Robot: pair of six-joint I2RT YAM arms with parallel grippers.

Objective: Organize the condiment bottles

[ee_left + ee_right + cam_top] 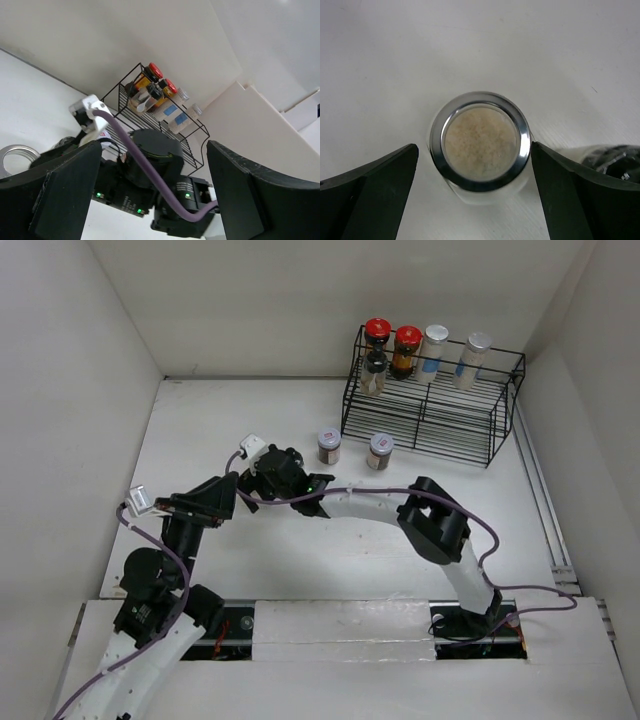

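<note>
Black wire rack [430,422]: two stepped tiers, upright on white table [250,430]. Back wall [300,300] just behind rack; right wall [600,440] just beside its right end. Left wall [60,400] well apart from rack, across the table. Metal rail [548,520] runs along table edge from near rack's right end toward the near side. Left wrist view: rack seen tilted, back wall behind it
</note>
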